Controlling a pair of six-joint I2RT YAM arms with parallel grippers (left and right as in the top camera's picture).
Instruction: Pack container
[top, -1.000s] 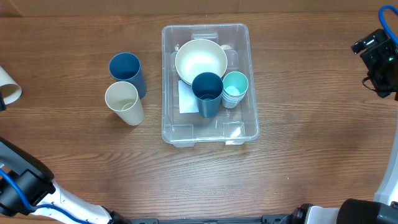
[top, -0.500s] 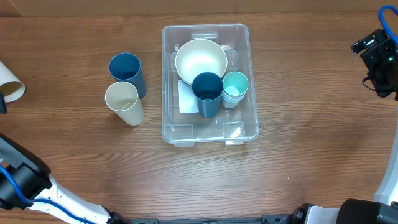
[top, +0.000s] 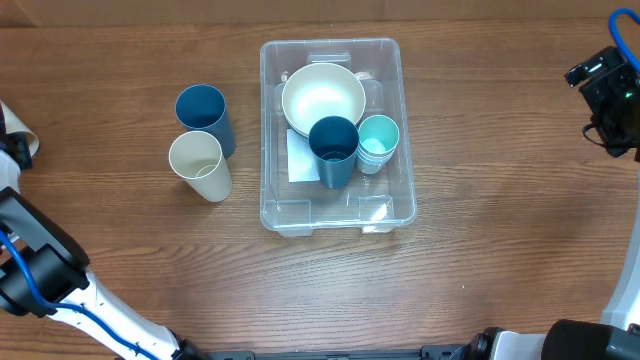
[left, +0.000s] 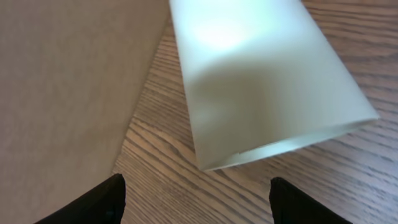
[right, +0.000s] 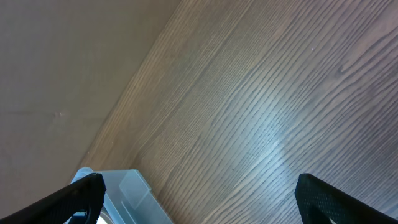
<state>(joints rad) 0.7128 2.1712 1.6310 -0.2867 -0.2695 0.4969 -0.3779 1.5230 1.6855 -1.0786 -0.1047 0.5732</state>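
Note:
The clear container (top: 268, 130) stands mid-table and holds a cream bowl (top: 322, 98), a dark blue cup (top: 333, 140) and stacked teal cups (top: 378, 135); its white label (top: 298, 158) shows on the base. A blue cup (top: 201, 108) and a cream cup (top: 195, 158) stand upright to its left. Another cream cup (left: 261, 81) lies on its side at the far left table edge (top: 22, 140). My left gripper (left: 196, 199) is open just in front of that cup, not touching it. My right gripper (right: 199, 193) is open and empty at the far right (top: 603, 95), with a corner of the container (right: 134, 193) in its view.
The table's left edge runs right beside the lying cup (left: 134, 124). My left arm (top: 40, 270) crosses the front left corner.
My left arm has moved farther onto the table towards the lying cream cup, and now partly covers it in the overhead view. The right arm and the container have not moved.

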